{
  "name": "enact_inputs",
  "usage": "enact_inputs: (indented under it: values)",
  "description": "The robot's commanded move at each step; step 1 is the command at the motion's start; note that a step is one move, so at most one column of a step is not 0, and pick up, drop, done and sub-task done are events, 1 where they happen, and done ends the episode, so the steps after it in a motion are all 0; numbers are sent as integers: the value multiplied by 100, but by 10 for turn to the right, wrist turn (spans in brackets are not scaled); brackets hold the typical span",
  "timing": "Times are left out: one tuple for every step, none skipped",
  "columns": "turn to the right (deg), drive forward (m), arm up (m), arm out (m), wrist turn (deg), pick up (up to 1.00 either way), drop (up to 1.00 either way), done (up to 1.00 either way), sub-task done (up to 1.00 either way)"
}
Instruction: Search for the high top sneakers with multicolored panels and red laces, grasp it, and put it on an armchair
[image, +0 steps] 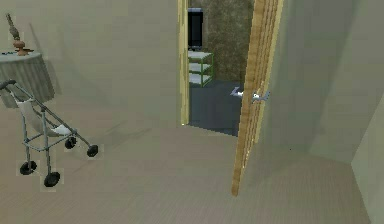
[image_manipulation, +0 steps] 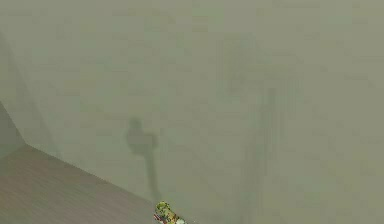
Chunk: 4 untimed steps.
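Small multicoloured blob (image_manipulation: 167, 214) at bottom edge, just left of centre, before bare wall (image_manipulation: 200, 80); relation to tool, and tool's state, impossible to tell.

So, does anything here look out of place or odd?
Nothing is spilled or broken. A small multicoloured thing pokes up at the arm side view's bottom edge, before the plain wall; what it rests on cannot be told.

Small multicoloured lump (image_manipulation: 167, 214) (yellow, green, dark flecks) at the arm side view's bottom edge, partly cropped
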Motion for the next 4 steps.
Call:
enact_inputs:
  values:
    - [0,0,12,0,0,0,0,0,0]
    - [0,0,0,42,0,0,0,0,0]
    - [0,0,0,0,450,0,0,0,0]
    - [0,0,0,0,450,0,0,0,0]
